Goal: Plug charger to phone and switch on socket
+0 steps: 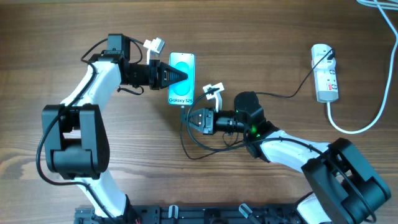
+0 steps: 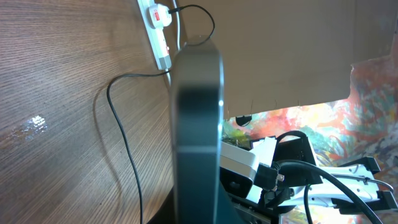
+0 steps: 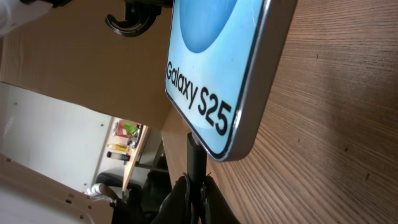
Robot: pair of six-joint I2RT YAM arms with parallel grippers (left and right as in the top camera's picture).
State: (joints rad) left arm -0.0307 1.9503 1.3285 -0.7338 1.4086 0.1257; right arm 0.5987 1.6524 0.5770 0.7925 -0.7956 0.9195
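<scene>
The phone (image 1: 181, 93) has a lit cyan screen with "Galaxy S25" at its near end. My left gripper (image 1: 179, 78) is shut on it from the left. The left wrist view shows the phone edge-on (image 2: 198, 124), with my fingers hidden behind it. My right gripper (image 1: 188, 118) is shut on the charger's small plug tip (image 3: 196, 155), which meets the phone's bottom edge (image 3: 217, 68). I cannot tell how deep it sits. The thin black cable (image 1: 292, 94) runs to a white plug in the white socket (image 1: 325, 74) at the far right.
The black cable loops on the wood (image 1: 199, 149) below the phone, under my right arm. The socket's thick white lead (image 1: 367, 121) curves off to the right edge. The socket also shows in the left wrist view (image 2: 160, 31).
</scene>
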